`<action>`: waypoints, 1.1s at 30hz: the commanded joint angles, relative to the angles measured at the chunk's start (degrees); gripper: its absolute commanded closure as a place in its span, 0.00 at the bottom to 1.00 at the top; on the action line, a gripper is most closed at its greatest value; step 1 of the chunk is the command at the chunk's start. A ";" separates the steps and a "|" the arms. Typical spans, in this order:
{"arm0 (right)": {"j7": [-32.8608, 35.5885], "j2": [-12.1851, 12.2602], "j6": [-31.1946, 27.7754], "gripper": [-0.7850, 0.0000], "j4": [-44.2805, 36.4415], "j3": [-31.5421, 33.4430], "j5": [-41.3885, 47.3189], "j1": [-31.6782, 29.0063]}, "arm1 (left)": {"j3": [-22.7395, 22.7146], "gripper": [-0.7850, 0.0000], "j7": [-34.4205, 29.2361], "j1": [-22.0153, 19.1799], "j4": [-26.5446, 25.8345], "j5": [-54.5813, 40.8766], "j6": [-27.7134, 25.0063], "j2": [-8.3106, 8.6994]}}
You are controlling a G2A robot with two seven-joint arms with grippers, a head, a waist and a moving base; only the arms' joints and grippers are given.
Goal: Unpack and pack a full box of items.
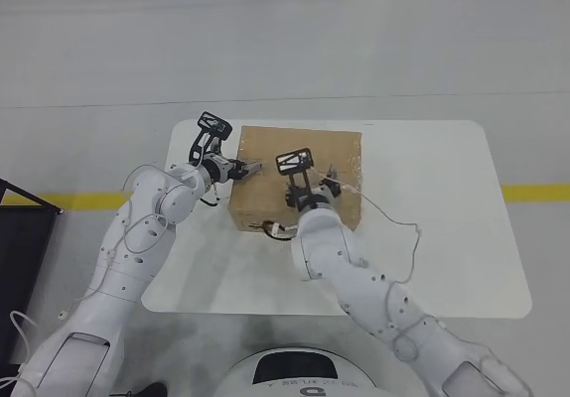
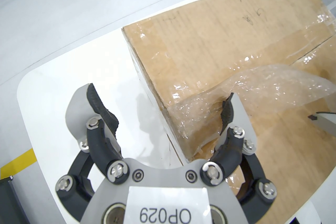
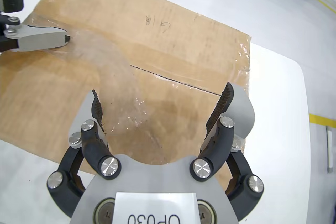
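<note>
Cardboard forms the task's box (image 1: 300, 174), which is set by the far edge of the white table (image 1: 444, 198) with its flaps down and nothing yet unpacked; a strip of clear tape (image 2: 275, 88) is seen lifted off the centre seam in a loose arch, presumably so that the flaps can be freed; the left gripper (image 2: 161, 95) is held at the box's left edge, jaws wide and clamping nothing, one finger just beside the tape; the right gripper (image 3: 161, 89) is held over the lid near the seam, jaws likewise spread and empty, probably placed to take the strip.
</note>
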 commanded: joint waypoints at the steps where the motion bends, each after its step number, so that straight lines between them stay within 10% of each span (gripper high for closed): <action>1: 0.53 -0.48 1.20 0.00 1.30 -0.03 -0.68 0.63 | 0.00 0.00 0.00 0.00 0.00 0.00 0.00 0.00; 24: -0.78 -1.43 9.50 0.00 -4.07 20.75 0.84 -4.19 | 0.00 0.00 0.00 0.00 0.00 0.00 0.00 0.00; 33: -3.94 -1.13 10.46 0.00 -12.69 38.97 19.86 -8.46 | 0.00 0.00 0.00 0.00 0.00 0.00 0.00 0.00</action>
